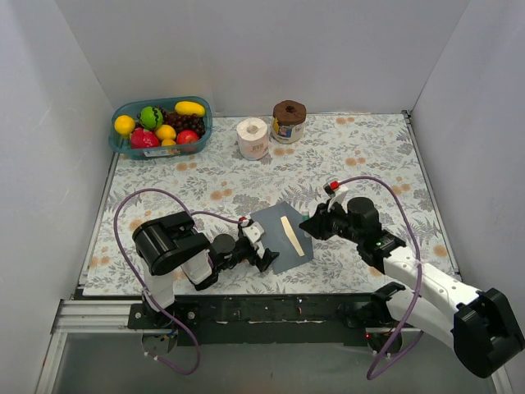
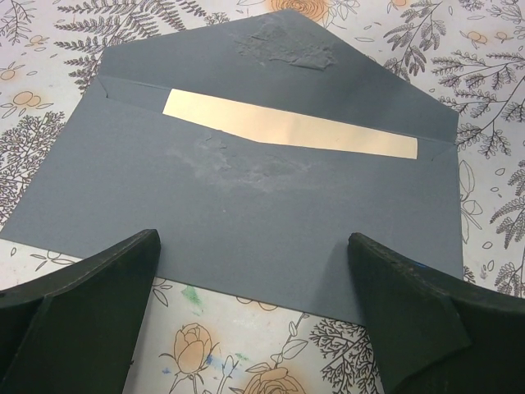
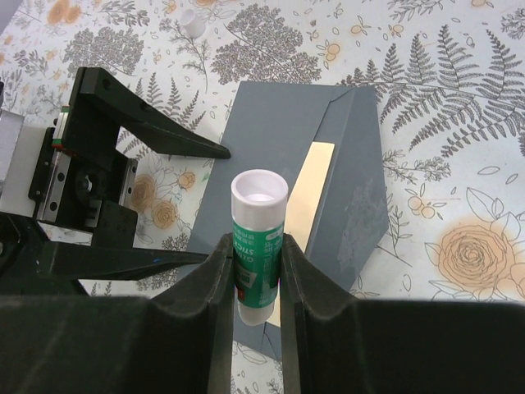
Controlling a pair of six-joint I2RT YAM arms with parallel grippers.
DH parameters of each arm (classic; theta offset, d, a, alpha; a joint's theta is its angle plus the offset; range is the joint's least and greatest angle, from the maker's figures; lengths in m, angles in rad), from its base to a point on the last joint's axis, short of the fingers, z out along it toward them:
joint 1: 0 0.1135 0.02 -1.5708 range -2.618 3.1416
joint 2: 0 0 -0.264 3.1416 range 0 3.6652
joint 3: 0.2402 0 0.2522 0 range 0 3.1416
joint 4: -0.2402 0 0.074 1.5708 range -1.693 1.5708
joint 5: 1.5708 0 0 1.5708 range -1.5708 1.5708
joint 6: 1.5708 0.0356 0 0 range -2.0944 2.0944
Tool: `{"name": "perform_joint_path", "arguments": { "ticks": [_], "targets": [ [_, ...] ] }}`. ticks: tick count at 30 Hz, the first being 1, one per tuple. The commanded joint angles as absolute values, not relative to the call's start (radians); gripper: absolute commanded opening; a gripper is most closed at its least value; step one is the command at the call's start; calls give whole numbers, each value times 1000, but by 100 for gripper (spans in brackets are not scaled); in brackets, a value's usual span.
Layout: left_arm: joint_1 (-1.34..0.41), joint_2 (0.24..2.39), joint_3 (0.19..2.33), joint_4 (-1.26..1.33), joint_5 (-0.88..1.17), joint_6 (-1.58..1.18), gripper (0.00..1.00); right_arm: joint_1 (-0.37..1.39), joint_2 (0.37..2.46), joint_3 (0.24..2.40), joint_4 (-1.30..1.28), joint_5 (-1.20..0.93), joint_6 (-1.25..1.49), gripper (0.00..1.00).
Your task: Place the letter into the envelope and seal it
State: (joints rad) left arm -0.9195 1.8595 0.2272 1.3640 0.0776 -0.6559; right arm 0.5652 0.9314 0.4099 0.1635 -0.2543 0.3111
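Though unsealed, envelope (letter inside)

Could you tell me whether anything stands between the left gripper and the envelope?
Nothing visible does. The open left gripper sits right at the near edge of the envelope, with only tablecloth around it. The letter lies in the pocket, flap open. The right gripper, shut on a glue stick, is on the flap side.
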Motion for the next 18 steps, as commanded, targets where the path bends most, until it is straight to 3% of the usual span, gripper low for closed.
{"name": "perform_joint_path", "arguments": {
  "ticks": [1,13,18],
  "targets": [
    [-925,1905,209,1244,87,-701,98,569,965,384,398,-281,307,1],
    [-925,1924,227,1236,89,-701,98,646,1057,344,650,-262,206,1],
    [-925,1925,229,1233,84,-703,98,675,1061,388,611,-224,80,1]
  ]
}}
